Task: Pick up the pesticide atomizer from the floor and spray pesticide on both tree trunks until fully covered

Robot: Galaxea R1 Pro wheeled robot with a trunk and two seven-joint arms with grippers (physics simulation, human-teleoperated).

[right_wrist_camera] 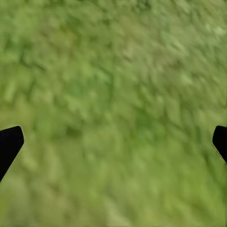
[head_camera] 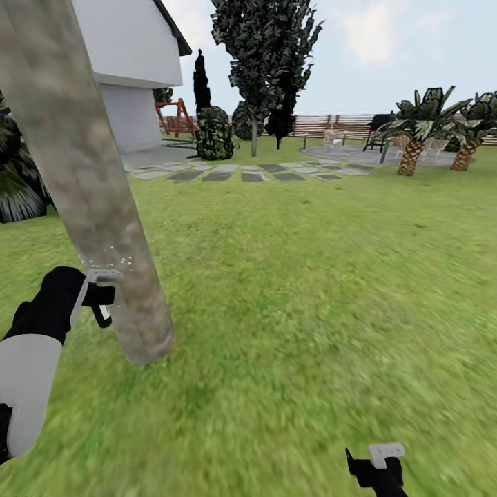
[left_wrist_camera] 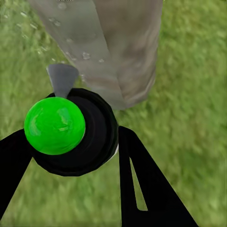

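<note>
Clamped in the left gripper at lower left, the green-topped pesticide atomizer points at the tree trunk, white specks between; right gripper spread over grass.

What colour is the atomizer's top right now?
Bright green, on the atomizer; clearest in the left wrist view.

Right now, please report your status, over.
Left hand shut on atomizer, green top, at tree trunk. White specks on bark. Right hand open over grass. Nothing blocking.
</note>
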